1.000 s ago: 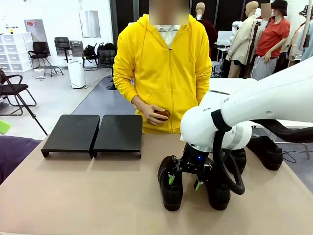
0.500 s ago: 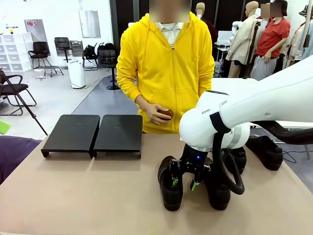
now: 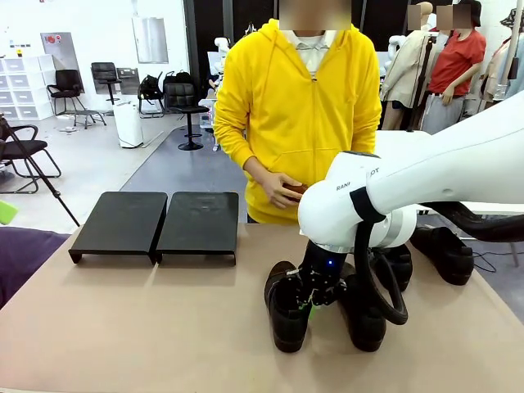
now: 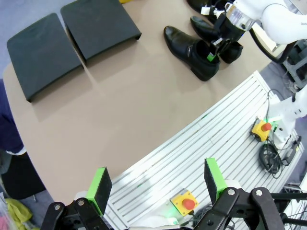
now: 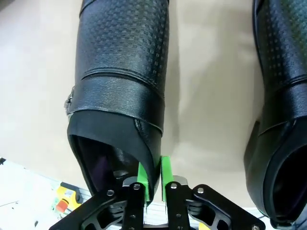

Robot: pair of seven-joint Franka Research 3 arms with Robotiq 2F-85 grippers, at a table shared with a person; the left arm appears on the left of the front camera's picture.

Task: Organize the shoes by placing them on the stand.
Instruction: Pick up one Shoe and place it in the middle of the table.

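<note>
**Shoe pinched at collar, stand bare**

Near edge of table (image 3: 164, 336), right of middle: right gripper (image 5: 152, 165) clamped on collar wall of shoe (image 5: 122, 72), one pad inside, one outside. Sole seemingly flat on table, not yet lifted. Just beside it, to the right: second shoe (image 3: 366, 326). Left gripper (image 4: 157, 182) spread wide, holding nothing, high off near edge. Probably stiff glossy leather, fairly light, slick. Thin collar hold likely to let toe swing, so lift slow and keep the squeeze. Far right corner: two more shoes (image 3: 446, 250). Far left: stand (image 3: 155, 221), nothing on it. Beyond far edge: person (image 3: 299, 106), hands together.
</note>
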